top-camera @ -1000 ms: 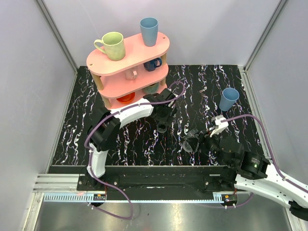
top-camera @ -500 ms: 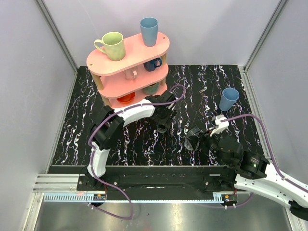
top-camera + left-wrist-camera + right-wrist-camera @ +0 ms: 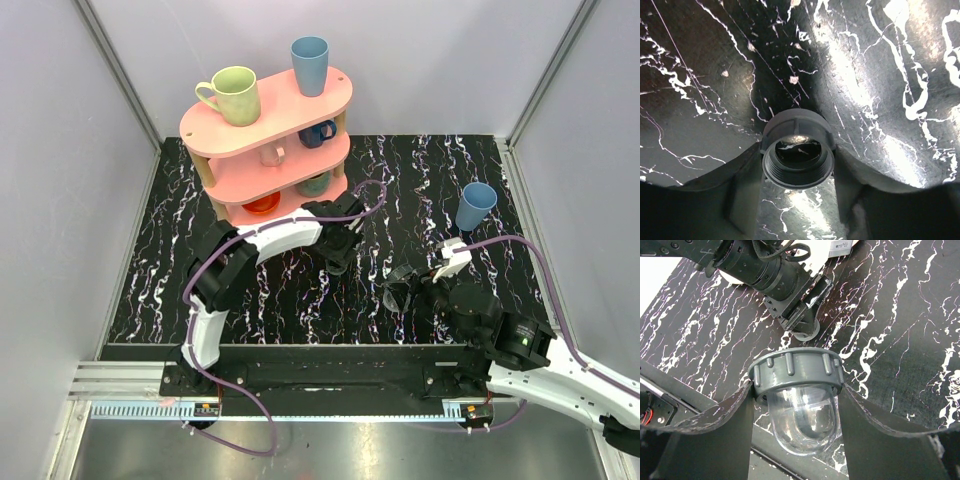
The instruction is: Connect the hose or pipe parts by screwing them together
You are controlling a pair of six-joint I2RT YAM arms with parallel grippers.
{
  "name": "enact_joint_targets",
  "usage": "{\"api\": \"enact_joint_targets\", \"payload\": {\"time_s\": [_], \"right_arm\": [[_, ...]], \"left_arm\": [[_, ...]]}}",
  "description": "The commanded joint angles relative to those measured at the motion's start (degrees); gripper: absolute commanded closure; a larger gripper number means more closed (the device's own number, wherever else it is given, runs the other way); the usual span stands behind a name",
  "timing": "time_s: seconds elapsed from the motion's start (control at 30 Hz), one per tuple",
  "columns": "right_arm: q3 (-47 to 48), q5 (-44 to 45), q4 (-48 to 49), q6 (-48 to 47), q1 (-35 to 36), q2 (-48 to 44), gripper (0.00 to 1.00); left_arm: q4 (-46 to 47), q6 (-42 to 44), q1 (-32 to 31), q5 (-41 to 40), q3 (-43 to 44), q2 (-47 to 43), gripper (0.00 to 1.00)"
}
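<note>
The dark collar (image 3: pixel 795 125) sat squarely between the two fingers (image 3: pixel 742 192) of the left tool (image 3: pixel 798 157), its threaded mouth turned up toward the wrist camera. Both fingers met its flanks, so the left tool was clenched on it. The marbled black desk (image 3: pixel 880 75) showed through its open bore. Whether the collar stood on the desk or hung just above it could not be told.

The grey-translucent fitting (image 3: pixel 801 410) was gripped by the right tool (image 3: pixel 797 390), one finger (image 3: pixel 715 440) on each side of its ribbed grey ring. Its clear dome pointed back at the wrist camera. It was held off the desk, and its far mouth faced away and was hidden.

From above, the fitting lay to the right of the collar and nearer the arm bases, the two apart. There the left tool (image 3: pixel 340 252) covered the collar partly, and the fitting in the right tool (image 3: pixel 402 290) was only a small dark shape. In the right wrist view the left tool (image 3: pixel 800 315) hung beyond the ring, and the collar under it was hard to make out.

A pink shelf (image 3: pixel 270 120) with mugs stood behind the left tool, and a blue cup (image 3: pixel 476 206) stood behind the right tool.
</note>
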Motion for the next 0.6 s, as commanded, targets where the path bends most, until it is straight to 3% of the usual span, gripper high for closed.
{"api": "enact_joint_targets", "payload": {"time_s": [0.0,0.03,0.17,0.27,0.37,0.57], "right_arm": [[1.98,1.85,4.26,-0.73,-0.01,0.35,0.72],[1.80,1.76,4.43,-0.73,0.07,0.35,0.72],[0.40,-0.95,6.71,-2.74,0.07,0.96,0.72],[-2.15,-3.94,11.89,-5.81,0.07,1.40,0.72],[-6.10,-8.42,20.05,-9.76,0.07,2.19,0.73],[-12.52,-26.69,42.29,-14.08,0.07,3.25,0.71]], "left_arm": [[1.55,0.76,-0.36,-2.12,-0.49,-2.31,0.64],[1.55,0.50,-0.36,-2.38,-0.67,-2.92,0.78],[1.64,-1.08,-0.45,-1.86,-2.16,-6.26,0.99],[2.59,-3.01,-0.27,2.51,-4.44,-11.35,1.00],[6.71,-6.52,0.16,8.57,-12.41,-20.30,1.00],[16.66,-14.43,5.26,21.48,-27.97,-42.63,1.00]]}}
